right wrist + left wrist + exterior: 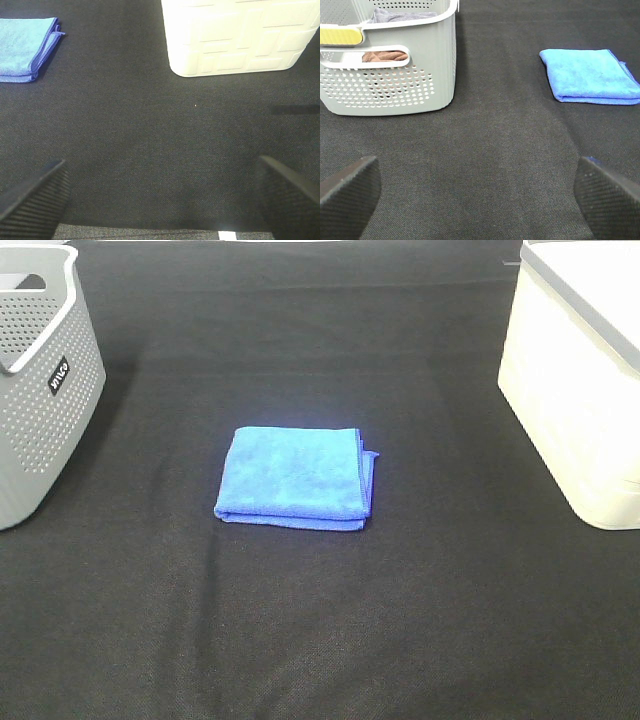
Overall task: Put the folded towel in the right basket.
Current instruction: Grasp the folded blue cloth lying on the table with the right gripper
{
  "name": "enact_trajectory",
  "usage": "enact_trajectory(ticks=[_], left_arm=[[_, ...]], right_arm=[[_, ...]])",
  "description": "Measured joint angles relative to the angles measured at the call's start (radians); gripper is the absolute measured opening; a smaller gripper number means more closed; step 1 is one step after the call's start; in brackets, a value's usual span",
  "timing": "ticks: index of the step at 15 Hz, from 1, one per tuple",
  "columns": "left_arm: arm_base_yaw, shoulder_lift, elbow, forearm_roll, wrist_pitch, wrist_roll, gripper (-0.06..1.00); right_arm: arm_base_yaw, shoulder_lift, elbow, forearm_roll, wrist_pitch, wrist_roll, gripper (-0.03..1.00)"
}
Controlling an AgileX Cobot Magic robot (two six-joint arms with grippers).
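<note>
A folded blue towel (295, 478) lies flat on the black cloth in the middle of the table. It also shows in the left wrist view (590, 76) and in the right wrist view (26, 49). The white right basket (580, 380) stands at the right edge, and its wall shows in the right wrist view (237, 37). Neither arm shows in the high view. My left gripper (477, 200) is open and empty, well short of the towel. My right gripper (160, 200) is open and empty, short of the white basket.
A grey perforated basket (35, 370) stands at the left edge. In the left wrist view it (390, 75) holds a brown cloth (385, 55) and a grey one. The black cloth (320, 640) covers the table.
</note>
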Motion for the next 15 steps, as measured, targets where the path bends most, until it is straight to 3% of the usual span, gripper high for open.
enact_trajectory(ticks=[15], left_arm=[[0.000,0.000,0.000,0.000,0.000,0.000,0.97]], right_arm=[[0.000,0.000,0.000,0.000,0.000,0.000,0.96]])
